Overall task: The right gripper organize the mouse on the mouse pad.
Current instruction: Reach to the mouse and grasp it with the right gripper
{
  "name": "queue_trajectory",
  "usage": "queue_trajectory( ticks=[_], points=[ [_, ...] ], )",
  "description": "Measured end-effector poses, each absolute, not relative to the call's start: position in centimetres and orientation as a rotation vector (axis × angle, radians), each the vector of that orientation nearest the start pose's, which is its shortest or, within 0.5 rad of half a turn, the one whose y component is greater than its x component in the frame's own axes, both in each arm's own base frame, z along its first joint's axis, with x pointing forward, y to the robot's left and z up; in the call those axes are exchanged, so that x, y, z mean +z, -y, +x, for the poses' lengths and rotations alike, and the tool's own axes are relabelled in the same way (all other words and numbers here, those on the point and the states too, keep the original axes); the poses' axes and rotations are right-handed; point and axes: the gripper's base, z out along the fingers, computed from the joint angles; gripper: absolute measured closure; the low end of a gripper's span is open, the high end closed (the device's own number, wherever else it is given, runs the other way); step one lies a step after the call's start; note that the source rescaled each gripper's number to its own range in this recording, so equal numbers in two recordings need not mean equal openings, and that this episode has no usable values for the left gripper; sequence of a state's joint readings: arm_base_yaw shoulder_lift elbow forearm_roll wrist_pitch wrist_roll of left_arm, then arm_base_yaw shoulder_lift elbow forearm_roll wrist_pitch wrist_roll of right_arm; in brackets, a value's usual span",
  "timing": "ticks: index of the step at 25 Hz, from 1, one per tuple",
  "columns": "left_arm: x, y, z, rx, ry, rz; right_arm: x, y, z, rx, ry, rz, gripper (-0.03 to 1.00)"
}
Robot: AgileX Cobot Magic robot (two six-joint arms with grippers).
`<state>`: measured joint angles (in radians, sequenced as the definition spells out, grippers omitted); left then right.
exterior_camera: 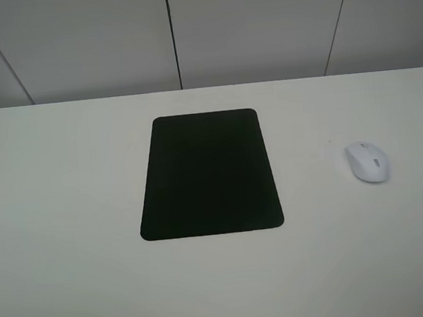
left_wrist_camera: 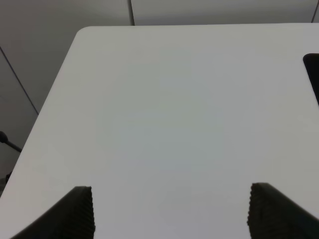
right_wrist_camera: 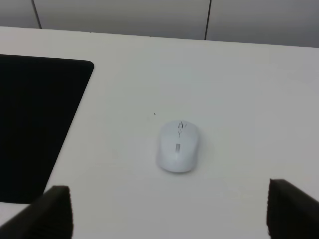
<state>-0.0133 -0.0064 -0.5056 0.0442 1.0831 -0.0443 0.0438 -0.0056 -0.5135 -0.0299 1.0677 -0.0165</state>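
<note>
1. Black two-fingered right gripper (right_wrist_camera: pixel 169 201): spread wide, nothing held.
2. Black two-fingered left gripper (left_wrist_camera: pixel 172 206): likewise spread wide, empty, with serrated pads.
3. Small white oval mouse (right_wrist_camera: pixel 178 147): smooth domed plastic with a grey wheel, set at the right of the high view, well apart from the pad. The approach is judged pending. The long flanks are best straddled low and closed on gently, as a rounded shell may slip.
4. Flat matte black rectangular mouse pad (exterior_camera: pixel 207 174): rounded corners, placed centre frame.
5. Smooth white table (exterior_camera: pixel 67 217).
</note>
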Motion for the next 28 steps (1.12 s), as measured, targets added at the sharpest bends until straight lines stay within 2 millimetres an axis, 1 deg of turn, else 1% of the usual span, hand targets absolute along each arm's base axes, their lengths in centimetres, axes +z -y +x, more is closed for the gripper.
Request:
queue_trajectory(
  ticks=[28],
  points=[
    [27.7, -0.37, -0.75, 0.017, -2.054, -0.035, 28.04, 0.29, -0.75, -0.005, -2.03, -0.081, 0.21]
  ],
)
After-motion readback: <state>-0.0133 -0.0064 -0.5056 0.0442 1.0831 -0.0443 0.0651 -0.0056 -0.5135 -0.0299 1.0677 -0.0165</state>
